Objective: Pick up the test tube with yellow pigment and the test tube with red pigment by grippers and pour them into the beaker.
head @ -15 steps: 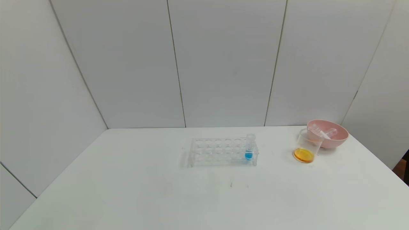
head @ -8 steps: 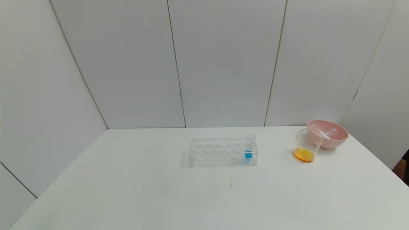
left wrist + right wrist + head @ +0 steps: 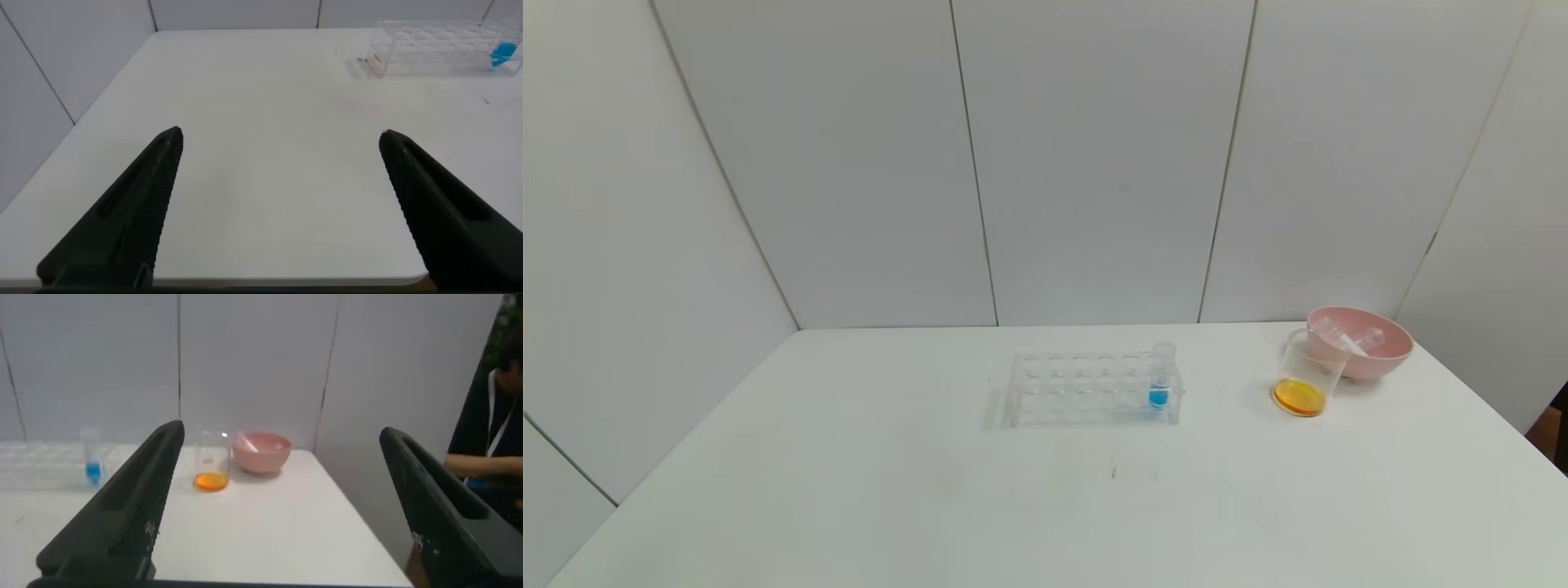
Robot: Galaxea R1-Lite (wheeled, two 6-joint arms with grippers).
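left pincer (image 3: 282, 143) agape, table-edge | right pincer (image 3: 282, 437) agape | beaker (image 3: 1308, 384) beside bowl (image 3: 1372, 347)

A white table (image 3: 866, 490) fills the lower part of the head view, its top smooth and evenly lit, with a tiny dark speck (image 3: 1114, 472) near the middle. Behind it and on both sides stand pale grey wall panels (image 3: 1094, 163) split by thin dark seams. At the far right edge, past the table's corner, a dark gap (image 3: 1556, 425) shows something brownish.
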